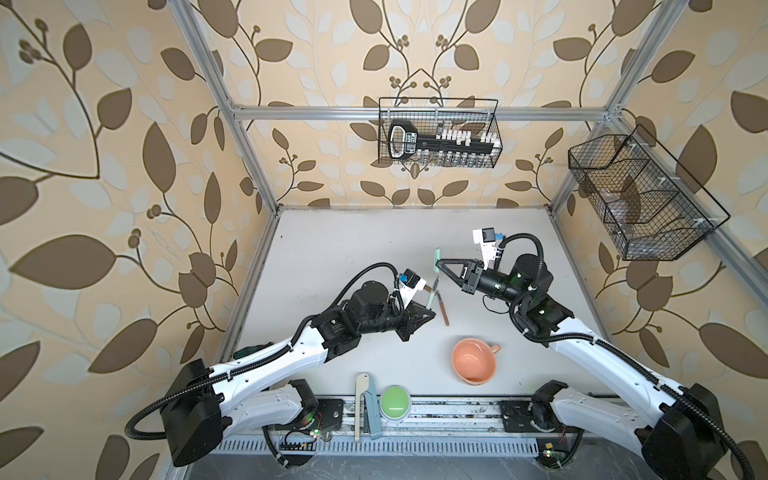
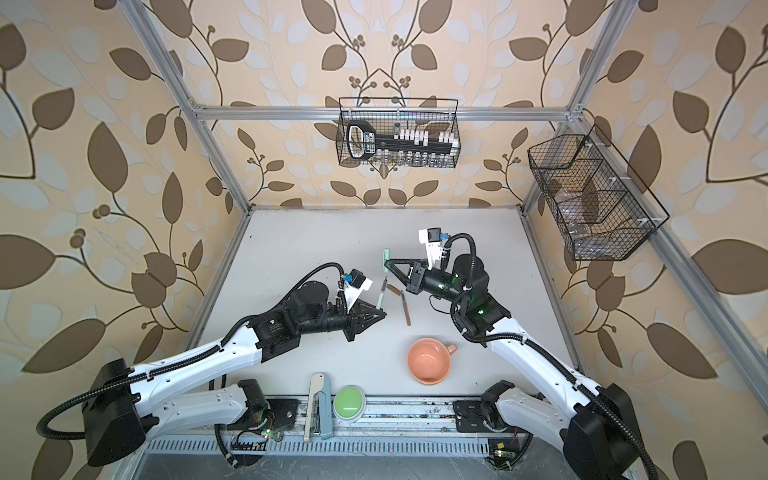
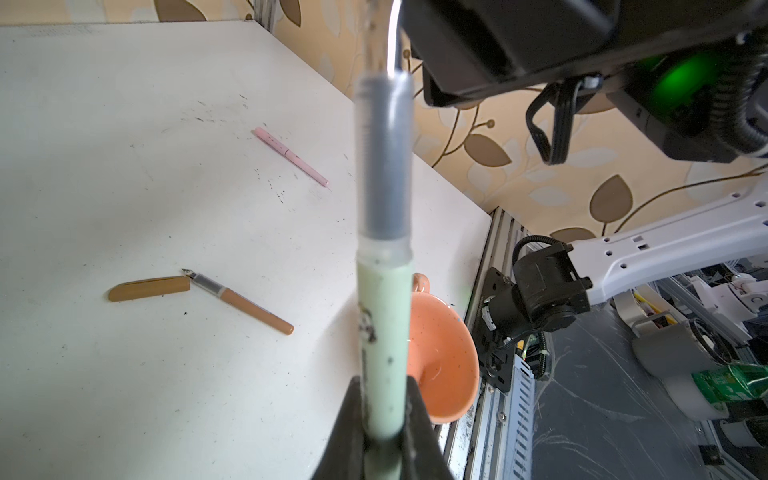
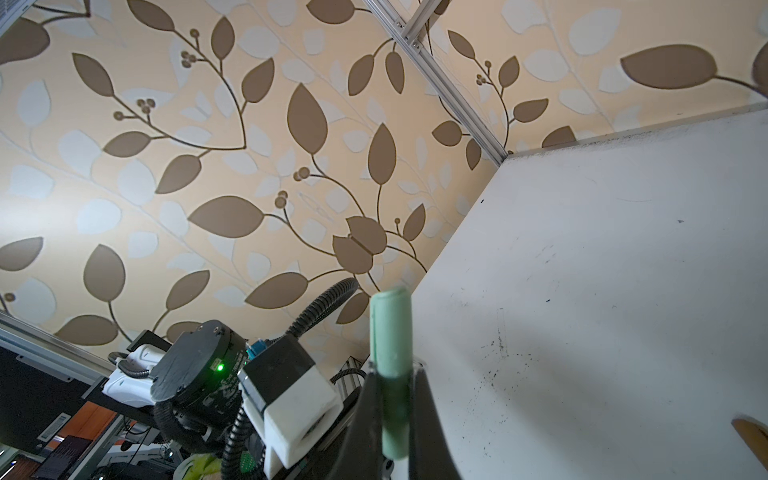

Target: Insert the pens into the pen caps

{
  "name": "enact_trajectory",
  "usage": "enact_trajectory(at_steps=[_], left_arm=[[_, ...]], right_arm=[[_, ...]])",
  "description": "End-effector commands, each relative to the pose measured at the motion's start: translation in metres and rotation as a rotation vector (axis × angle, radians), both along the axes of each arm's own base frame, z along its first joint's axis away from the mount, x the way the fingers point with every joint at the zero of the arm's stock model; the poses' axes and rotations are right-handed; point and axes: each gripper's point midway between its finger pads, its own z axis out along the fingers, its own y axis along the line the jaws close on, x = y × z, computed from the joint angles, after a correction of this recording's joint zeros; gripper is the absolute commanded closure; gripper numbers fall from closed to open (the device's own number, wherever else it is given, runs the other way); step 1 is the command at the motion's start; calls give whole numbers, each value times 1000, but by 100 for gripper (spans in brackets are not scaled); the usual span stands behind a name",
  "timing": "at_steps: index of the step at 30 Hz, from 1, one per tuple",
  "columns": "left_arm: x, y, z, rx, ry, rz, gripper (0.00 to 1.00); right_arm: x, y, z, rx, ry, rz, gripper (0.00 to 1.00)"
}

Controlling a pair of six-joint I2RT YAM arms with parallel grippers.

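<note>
Near the centre in both top views, your left claw was clamped tight on the grey-green pen by its lower barrel, nib pointing up-frame. Your right claw pinched the pale green cap directly above that nib; whether they touched, you could not tell.
</note>
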Motion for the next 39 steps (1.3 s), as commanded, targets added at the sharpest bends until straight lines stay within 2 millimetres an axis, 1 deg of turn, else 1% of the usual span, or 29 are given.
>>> enact_trajectory(at_steps=[1,5,14,19,24,26,31,39], left_arm=[[5,1,22,-54,-61,10,100],[7,2,21,-53,-61,23,100],[13,-1,32,-89,-88,29,100],[12,-5,30,-87,-70,13,100],[10,-6,18,-57,-34,1,100],[10,-6,15,-47,-24,-1,100],[8,-6,15,-45,-22,-7,100],[10,-8,14,-41,-24,-14,100]], right_arm=[[-6,1,-4,-3,-6,18,95],[-7,2,-5,2,-2,24,96],[-10,2,-6,20,-7,26,96],[-12,-4,5,46,-42,1,98],[-4,-18,20,56,-76,-41,98],[-3,-20,26,57,-89,-45,98],[-3,-15,33,59,-104,-18,98],[-8,-4,22,48,-79,14,99]])
